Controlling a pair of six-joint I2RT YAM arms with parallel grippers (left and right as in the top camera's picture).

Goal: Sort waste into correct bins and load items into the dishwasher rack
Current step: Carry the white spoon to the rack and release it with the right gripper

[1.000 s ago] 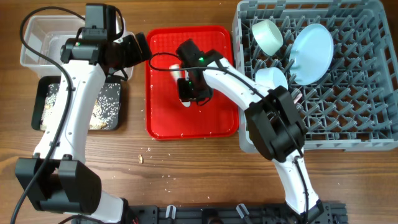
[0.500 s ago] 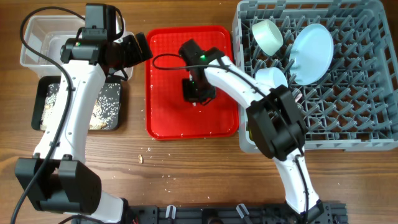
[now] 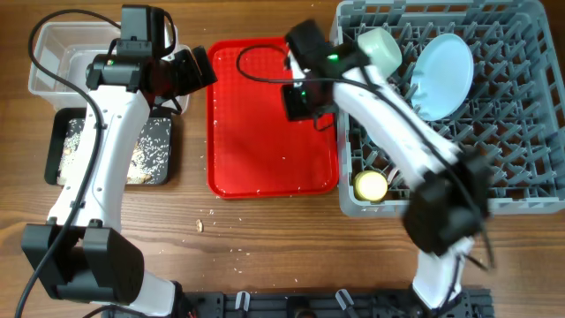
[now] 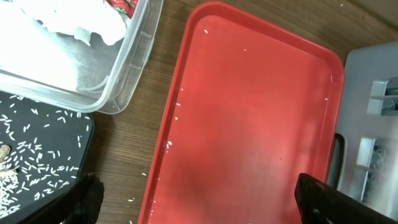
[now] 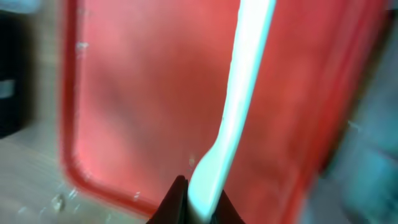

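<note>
My right gripper (image 5: pixel 199 196) is shut on a white plastic utensil (image 5: pixel 245 81), blurred, spoon or fork I cannot tell. In the overhead view it (image 3: pixel 302 99) hangs over the red tray's (image 3: pixel 265 150) right edge, beside the grey dishwasher rack (image 3: pixel 494 159). The rack holds a mint bowl (image 3: pixel 380 49), a pale blue plate (image 3: pixel 441 75) and a yellow cup (image 3: pixel 371 185). My left gripper (image 4: pixel 202 205) is open and empty just left of the red tray (image 4: pixel 249 118). The clear tub (image 4: pixel 134 62) holds the white tissue (image 4: pixel 74 25) and red wrapper (image 4: pixel 124 7). The black tray (image 3: pixel 53 132) holds rice and scraps (image 3: pixel 146 150).
Rice crumbs lie on the wood in front of the red tray (image 3: pixel 201 225). The right arm stretches across the rack's left side and hides part of it. The left arm reaches over the black tray and the clear tub (image 3: pixel 53 53).
My right gripper rose from the tray's middle and swung up and right toward the rack, carrying the white utensil. The yellow cup is now uncovered. The left arm has not moved.
</note>
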